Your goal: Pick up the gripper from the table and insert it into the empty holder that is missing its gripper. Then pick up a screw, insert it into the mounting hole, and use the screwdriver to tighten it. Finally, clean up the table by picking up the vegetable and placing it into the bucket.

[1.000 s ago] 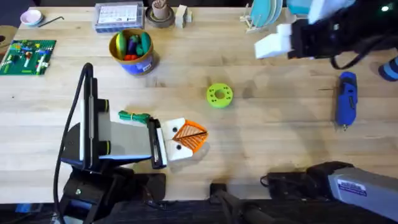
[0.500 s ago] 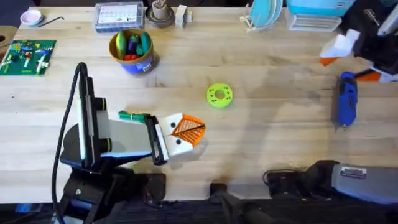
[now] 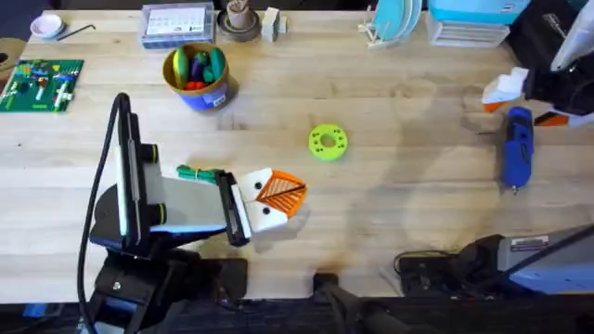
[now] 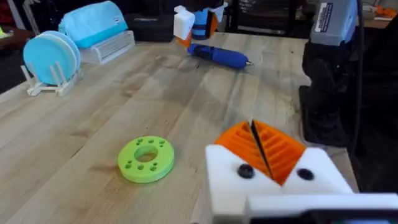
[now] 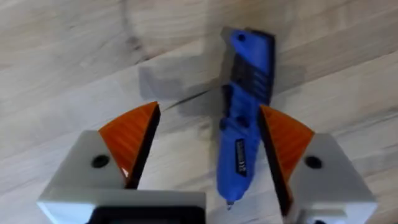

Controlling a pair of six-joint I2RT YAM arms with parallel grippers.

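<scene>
The blue pen-shaped plastic screwdriver (image 3: pixel 517 147) lies near the table's (image 3: pixel 408 223) right edge. The right pincer (image 5: pixel 208 152) hangs spread over it, grasping nothing; best lower squarely and clench mid-barrel. The left pincer (image 4: pixel 261 149) rests clenched near the front edge.

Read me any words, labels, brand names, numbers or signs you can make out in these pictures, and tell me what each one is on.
No text here can be read.
White label on the right arm's grey casing: print too small to read.
Small dark label on the screwdriver: too blurred to read.
Clear box at the table's far edge: markings too small to read.
</scene>
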